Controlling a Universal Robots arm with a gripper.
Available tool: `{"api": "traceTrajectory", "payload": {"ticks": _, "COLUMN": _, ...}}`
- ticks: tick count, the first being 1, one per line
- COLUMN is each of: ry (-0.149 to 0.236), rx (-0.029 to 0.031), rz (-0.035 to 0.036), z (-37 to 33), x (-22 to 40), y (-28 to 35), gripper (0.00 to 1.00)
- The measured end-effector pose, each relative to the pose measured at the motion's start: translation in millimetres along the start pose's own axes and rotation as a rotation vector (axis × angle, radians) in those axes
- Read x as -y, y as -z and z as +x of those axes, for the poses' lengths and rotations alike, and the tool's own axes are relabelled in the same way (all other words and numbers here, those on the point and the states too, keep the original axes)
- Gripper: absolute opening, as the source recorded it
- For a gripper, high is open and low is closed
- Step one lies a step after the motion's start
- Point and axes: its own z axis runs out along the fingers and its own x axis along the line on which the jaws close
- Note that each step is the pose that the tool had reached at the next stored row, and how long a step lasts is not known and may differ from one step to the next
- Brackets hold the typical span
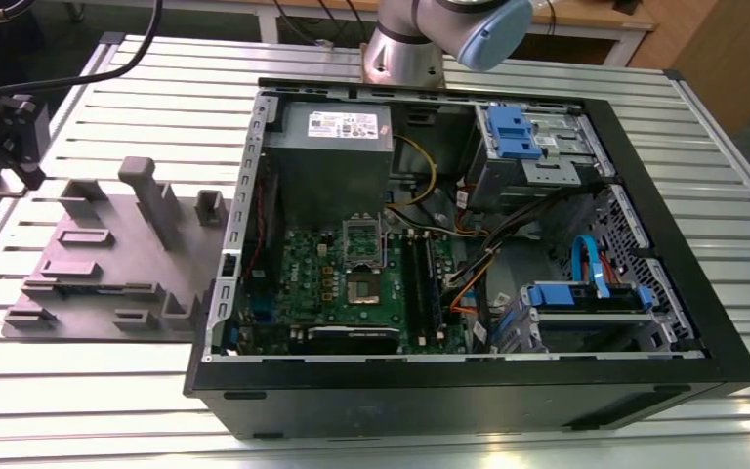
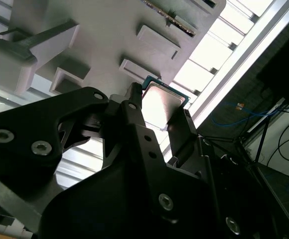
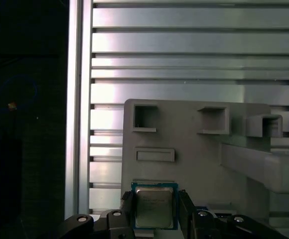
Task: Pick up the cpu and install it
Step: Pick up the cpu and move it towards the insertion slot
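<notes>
A slatted aluminium desk [image 1: 89, 391] carries an open computer case [image 1: 453, 405] and a grey slotted parts holder [image 1: 102, 259]. Wooden furniture [image 1: 714, 49] stands beyond the desk's far edge, and dark floor [image 3: 30, 149] lies beside it. Near the desk's edge at the exterior view's left, the end effector [image 3: 156, 201] pinches the cpu [image 3: 154, 210] by two opposite sides at the holder's edge. The chip's metal top faces the wrist cameras, with its sides square to the slats. Being nearly square, it shows no clear long axis.
</notes>
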Motion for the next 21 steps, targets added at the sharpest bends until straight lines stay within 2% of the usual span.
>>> {"api": "traceTrajectory", "payload": {"ticks": 5, "ry": 0.0, "rx": 0.0, "rz": 0.0, "z": 0.0, "x": -0.1, "y": 0.9, "gripper": 0.45}}
{"api": "traceTrajectory", "payload": {"ticks": 7, "ry": 0.0, "rx": 0.0001, "rz": 0.0, "z": 0.1, "x": -0.2, "y": 3.7, "gripper": 0.45}}
{"api": "traceTrajectory", "payload": {"ticks": 15, "ry": 0.0, "rx": 0.0, "rz": 0.0, "z": 0.1, "x": -0.2, "y": 5.2, "gripper": 0.45}}
{"api": "traceTrajectory", "payload": {"ticks": 21, "ry": 0.0, "rx": 0.0, "rz": 0.0, "z": 0.2, "x": -0.4, "y": 9.6, "gripper": 0.45}}
